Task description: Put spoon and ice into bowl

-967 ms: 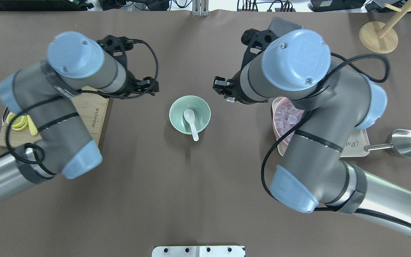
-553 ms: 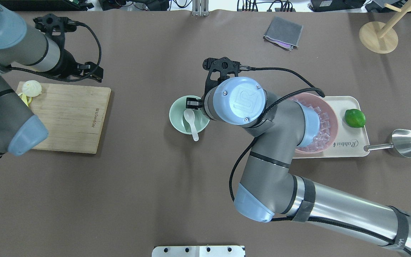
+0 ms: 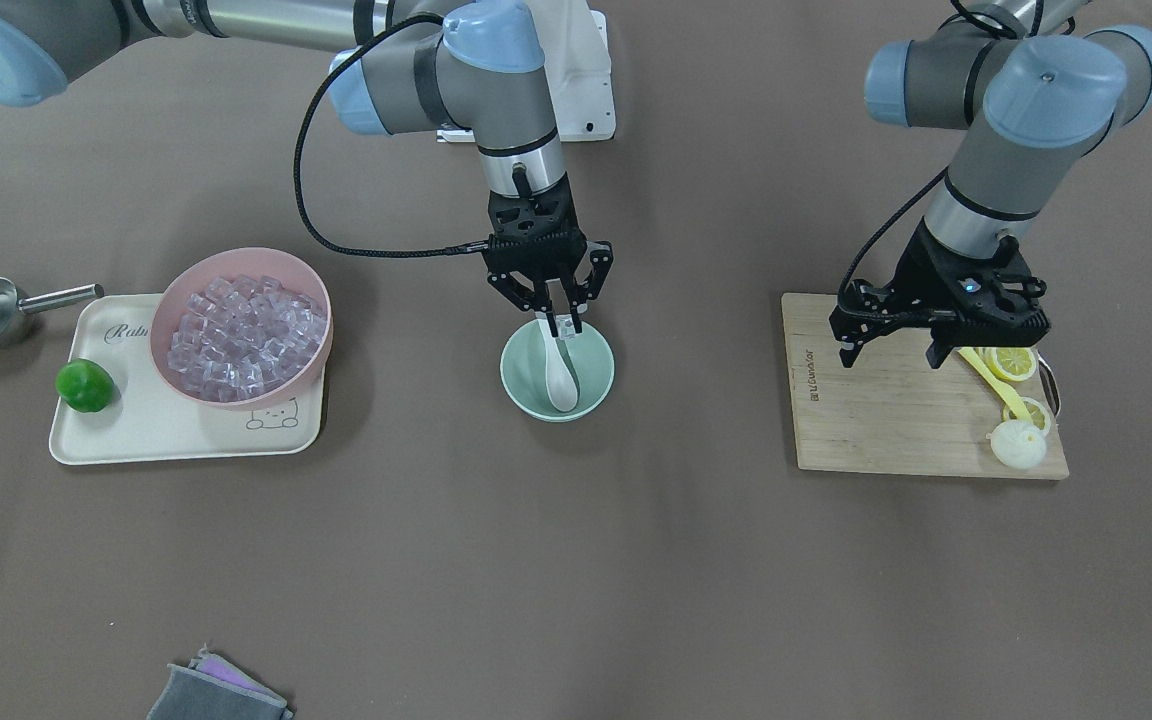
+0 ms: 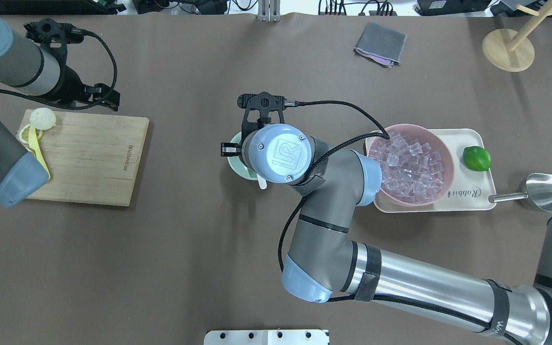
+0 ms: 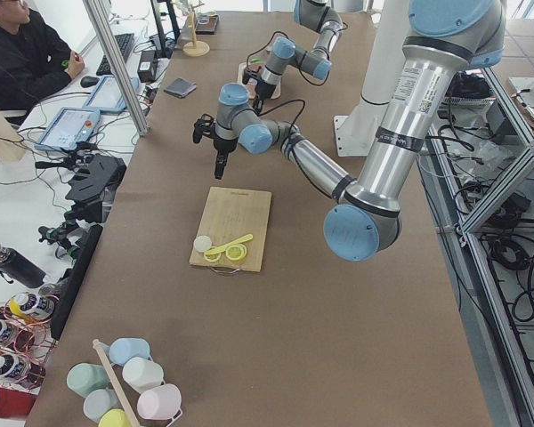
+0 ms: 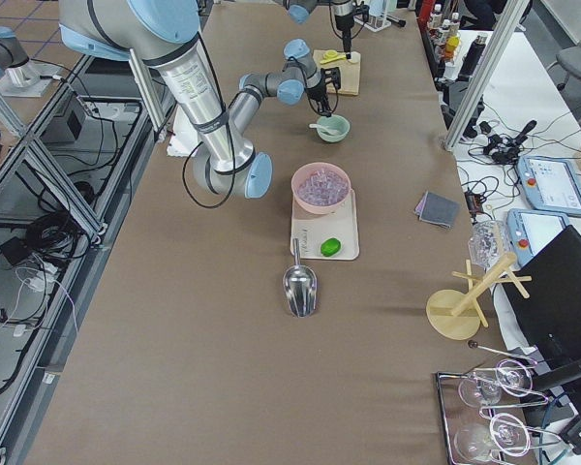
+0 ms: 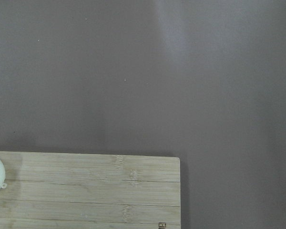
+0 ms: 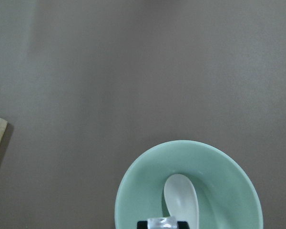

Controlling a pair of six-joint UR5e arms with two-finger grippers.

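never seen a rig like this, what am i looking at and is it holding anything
Two robot arms stand at a brown table, each ending in a two-finger pincer. Fixed cameras look from above, the front and both table ends; two more ride on the wrists. The right pincer hangs over a mint-green bowl, pinching one clear ice cube; a white spoon lies in the bowl. The left pincer is open and empty near a wooden board with lemon slices. A pink bowl of ice sits on a tray beside a lime.
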